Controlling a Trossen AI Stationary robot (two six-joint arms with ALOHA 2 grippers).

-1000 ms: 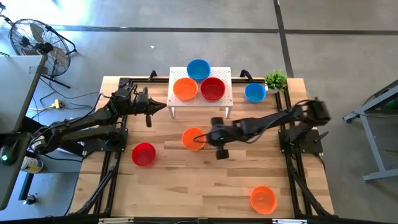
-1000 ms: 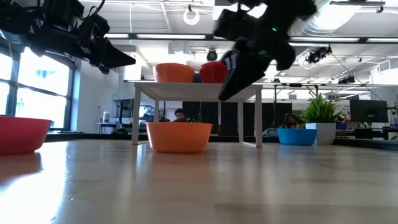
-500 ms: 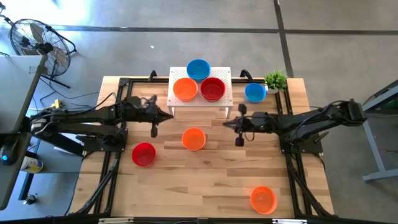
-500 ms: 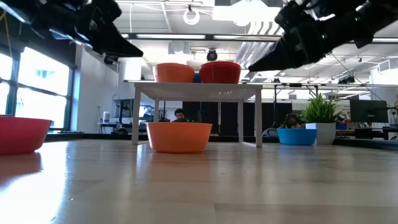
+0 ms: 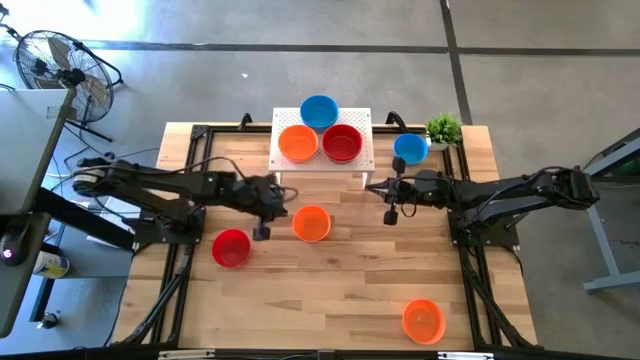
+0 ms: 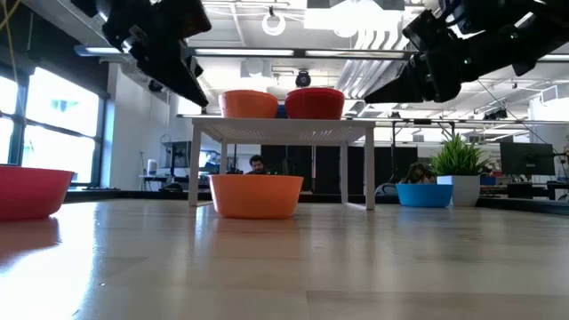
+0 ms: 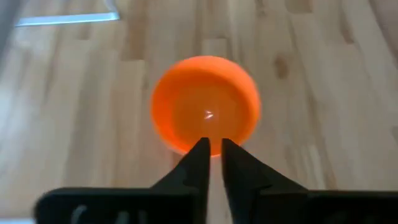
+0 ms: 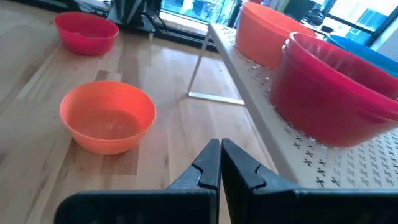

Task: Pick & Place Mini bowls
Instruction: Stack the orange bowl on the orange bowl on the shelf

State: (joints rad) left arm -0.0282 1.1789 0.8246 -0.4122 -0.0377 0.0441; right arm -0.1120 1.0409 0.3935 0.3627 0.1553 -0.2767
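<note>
A: Where are the mini bowls lying at this moment?

B: One orange bowl (image 5: 312, 223) is sitting on the table (image 5: 330, 290) just in front of the white stand (image 5: 360, 152). A red bowl (image 5: 231, 247) is lying near the left side, another orange one (image 5: 422, 320) is sitting far at the front right, and a blue bowl (image 5: 410, 148) is standing beside the small plant (image 5: 443, 128). Three more are resting on top of the stand.

A: And the grippers?

B: The left gripper (image 7: 211, 152) is hovering just beside the middle orange bowl, pointing down at its near rim. Its fingers are showing only a thin gap and are holding nothing. The right gripper (image 8: 220, 158) is hanging near the stand's front edge, with its fingers pressed together and also empty.

A: How will such a bowl be handling?

B: I am judging it as light, stiff plastic with a glossy wall, so it is probably slipping easily. I would be taking it at the rim, one finger inside and one outside. For this the left fingers are needing to open wider first.
</note>
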